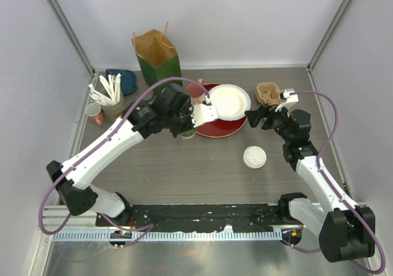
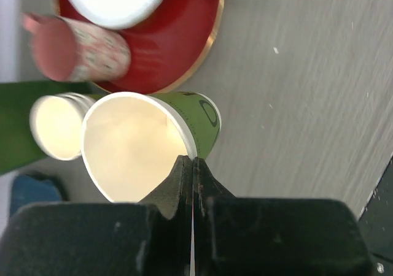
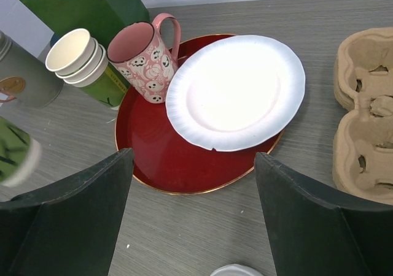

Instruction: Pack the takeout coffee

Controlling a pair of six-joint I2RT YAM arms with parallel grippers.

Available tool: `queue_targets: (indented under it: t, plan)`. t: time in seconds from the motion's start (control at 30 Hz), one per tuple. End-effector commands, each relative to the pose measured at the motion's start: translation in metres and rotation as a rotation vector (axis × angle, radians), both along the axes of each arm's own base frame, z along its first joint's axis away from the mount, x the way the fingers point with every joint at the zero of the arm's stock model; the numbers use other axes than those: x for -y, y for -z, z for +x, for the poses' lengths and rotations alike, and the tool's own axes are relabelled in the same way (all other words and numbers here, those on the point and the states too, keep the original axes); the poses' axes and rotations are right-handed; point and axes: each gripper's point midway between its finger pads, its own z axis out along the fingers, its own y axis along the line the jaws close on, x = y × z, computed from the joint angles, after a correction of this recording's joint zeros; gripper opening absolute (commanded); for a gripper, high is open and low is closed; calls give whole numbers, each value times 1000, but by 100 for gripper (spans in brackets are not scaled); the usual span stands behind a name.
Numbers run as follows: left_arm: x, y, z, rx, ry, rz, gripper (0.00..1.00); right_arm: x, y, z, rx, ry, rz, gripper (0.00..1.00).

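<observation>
one green cup [image 2: 206, 113], rim partly behind the left end effector [image 2: 189, 165]

1. The paper cup [image 2: 132, 153] was green outside with a dark printed mark, and cream inside and at the rim.
2. The stacked cups [image 3: 77, 58] had the same cream insides and green walls.
3. The mug [image 3: 144, 64] was pink, patterned with small white faces.
4. The tray [image 3: 166, 159] was deep red with a thin gold edge.
5. The paper plate [image 3: 236, 92] was plain white.
6. The lid [image 1: 254, 157] was white.
7. The cup carrier [image 3: 362, 135] was tan brown.
8. The bag [image 1: 156, 52] was brown above and green below.
9. The table [image 1: 202, 165] was grey with streaked wood grain.
</observation>
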Motion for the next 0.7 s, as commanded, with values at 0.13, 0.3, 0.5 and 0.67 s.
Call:
queue_targets:
  t: [0.13, 0.3, 0.5, 0.67]
  plan:
    - [7, 91, -14, -23, 37, 160, 0, -2, -44, -1, 105, -10, 35, 84]
    - [2, 124, -27, -39, 64, 136, 0, -2, -52, -5, 129, -9, 33, 85]
    - [13, 136, -42, -101, 79, 35, 0, -2, -54, -7, 134, -10, 38, 84]
    - [11, 144, -50, -119, 96, 24, 0, -2, -55, -11, 135, -15, 37, 84]
